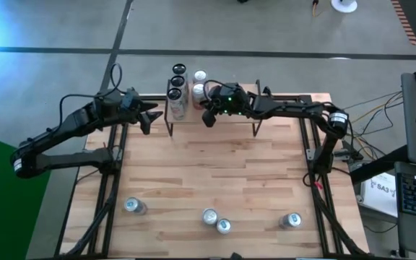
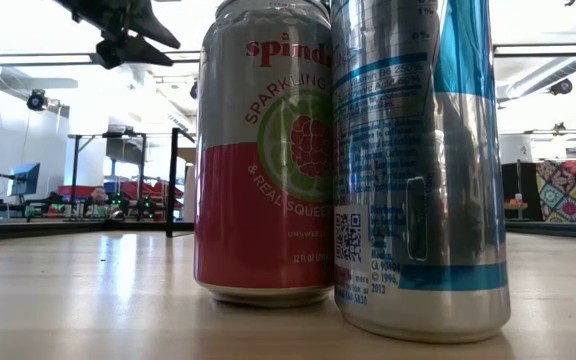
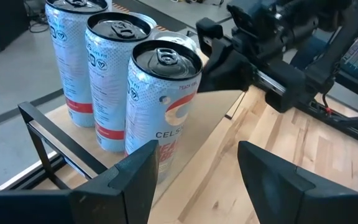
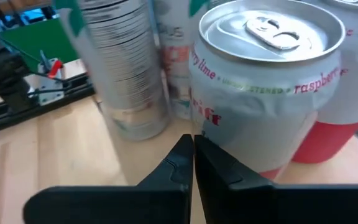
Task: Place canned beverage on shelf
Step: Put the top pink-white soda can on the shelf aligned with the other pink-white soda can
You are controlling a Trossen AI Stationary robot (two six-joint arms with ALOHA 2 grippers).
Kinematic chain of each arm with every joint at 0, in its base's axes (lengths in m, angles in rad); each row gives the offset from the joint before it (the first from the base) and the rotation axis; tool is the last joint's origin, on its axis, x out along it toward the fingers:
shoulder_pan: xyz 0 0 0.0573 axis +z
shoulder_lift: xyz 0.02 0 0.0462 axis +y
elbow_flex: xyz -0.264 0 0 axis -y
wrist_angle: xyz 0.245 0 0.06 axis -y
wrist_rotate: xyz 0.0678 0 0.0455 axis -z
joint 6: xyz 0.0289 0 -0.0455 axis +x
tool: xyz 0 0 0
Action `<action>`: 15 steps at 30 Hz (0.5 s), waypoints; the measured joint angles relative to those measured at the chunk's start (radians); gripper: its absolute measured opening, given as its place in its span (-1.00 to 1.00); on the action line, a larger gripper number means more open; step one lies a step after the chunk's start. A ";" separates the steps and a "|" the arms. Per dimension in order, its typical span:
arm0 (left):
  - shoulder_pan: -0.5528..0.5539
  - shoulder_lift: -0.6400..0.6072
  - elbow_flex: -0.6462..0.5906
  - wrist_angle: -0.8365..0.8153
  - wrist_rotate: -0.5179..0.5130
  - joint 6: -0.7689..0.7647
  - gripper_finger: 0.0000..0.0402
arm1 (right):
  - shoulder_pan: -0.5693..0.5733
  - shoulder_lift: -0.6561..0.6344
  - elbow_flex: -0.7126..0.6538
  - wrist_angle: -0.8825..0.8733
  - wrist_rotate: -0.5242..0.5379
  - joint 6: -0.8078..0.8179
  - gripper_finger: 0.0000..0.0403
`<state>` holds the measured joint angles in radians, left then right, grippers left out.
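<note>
1. The shelf [image 1: 226, 97] sits at the far edge of the table [image 1: 215, 180], light wood top on thin black wire legs.
2. Three tall white cans [image 3: 160, 106] stand in a row on the shelf's left end, with a couple more short cans [image 4: 266, 81] right beside them – one reads raspberry lime.
3. Left gripper [image 1: 150, 115] hangs just off the left end of the shelf, fingers [image 3: 126, 180] spread apart and holding nothing – the nearest tall can is right in front of it.
4. Right gripper [image 1: 208, 115] is over the shelf next to the cans, fingers [image 4: 188, 165] pressed together, nothing between them.
5. Four loose cans [image 1: 215, 220] are still down at the near side of the table, well apart from the shelf.
6. In the low view, two of those fill the picture – a red-and-white can [image 2: 263, 150] touching a silver-and-blue can [image 2: 418, 165].
</note>
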<state>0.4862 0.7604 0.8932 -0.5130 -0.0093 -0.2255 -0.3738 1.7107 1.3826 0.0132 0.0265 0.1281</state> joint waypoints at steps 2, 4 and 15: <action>0.000 0.003 0.000 0.000 0.000 0.005 0.02 | -0.010 0.000 0.000 0.000 0.000 0.001 -0.96; 0.000 0.005 0.000 0.001 0.000 0.007 0.02 | -0.018 0.000 0.001 0.000 0.001 0.000 -0.96; 0.000 0.005 0.000 0.002 -0.001 0.007 0.02 | -0.010 -0.014 0.002 -0.042 -0.002 0.026 -0.96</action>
<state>0.4862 0.7654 0.8932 -0.5114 -0.0101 -0.2184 -0.3837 1.6967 1.3846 -0.0292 0.0248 0.1545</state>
